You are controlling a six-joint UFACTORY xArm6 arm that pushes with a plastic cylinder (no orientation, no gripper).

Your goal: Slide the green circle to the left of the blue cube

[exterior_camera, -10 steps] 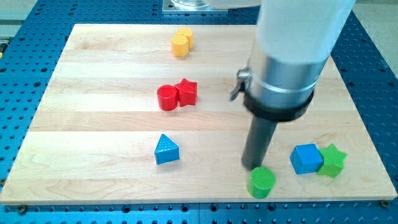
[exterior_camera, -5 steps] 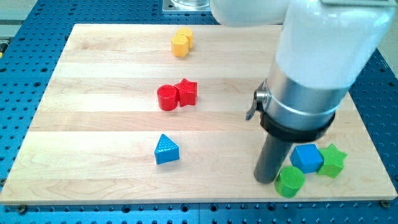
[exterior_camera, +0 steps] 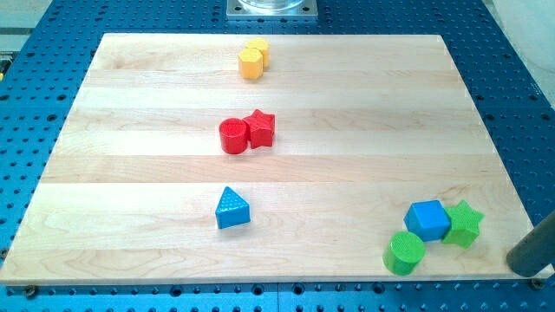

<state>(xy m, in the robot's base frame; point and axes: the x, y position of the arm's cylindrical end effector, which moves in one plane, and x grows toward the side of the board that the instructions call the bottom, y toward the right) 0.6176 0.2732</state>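
The green circle (exterior_camera: 405, 253) lies near the board's bottom edge at the view's lower right. It touches the lower left corner of the blue cube (exterior_camera: 427, 220), sitting below and slightly left of it. A green star (exterior_camera: 464, 224) touches the cube's right side. Only the dark lower end of my rod shows, at the view's bottom right corner, over the board's corner. My tip (exterior_camera: 523, 270) is to the right of all three blocks and touches none of them.
A blue triangle (exterior_camera: 231, 209) lies left of centre. A red circle (exterior_camera: 232, 137) and a red star (exterior_camera: 260, 128) touch each other mid-board. Two yellow blocks (exterior_camera: 254, 59) sit near the top edge of the wooden board (exterior_camera: 130, 104).
The green circle was pushed right until it met the blue cube. The arm then swung away from above the blocks to the bottom right corner.
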